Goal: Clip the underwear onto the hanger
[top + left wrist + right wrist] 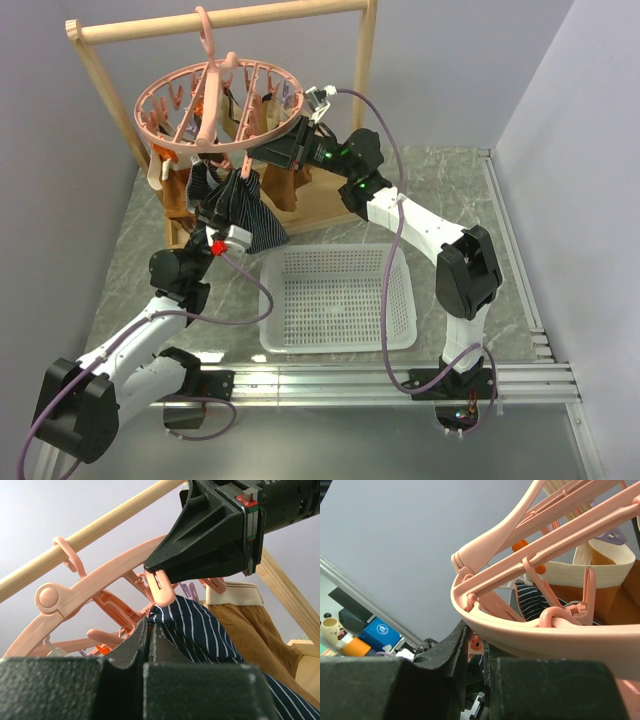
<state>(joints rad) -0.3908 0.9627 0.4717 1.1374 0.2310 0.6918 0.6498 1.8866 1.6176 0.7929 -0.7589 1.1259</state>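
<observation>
The pink ring hanger (215, 95) hangs by its hook from the wooden rack. The navy striped underwear (250, 215) hangs below its front rim. My left gripper (243, 180) reaches up from below and is shut on the underwear's top edge (200, 625), holding it just under a pink clip (162, 587). My right gripper (260, 152) comes in from the right at the rim. It is shut on that clip (479, 642), under the ring (530, 637). In the left wrist view its black fingers (210, 540) pinch the clip's top right above the cloth.
The wooden rack (225, 22) stands at the back. Brown and tan garments (285, 185) hang from other clips behind the underwear. A white mesh basket (300, 345) sits on the table between the arms. Walls close in on the left and right.
</observation>
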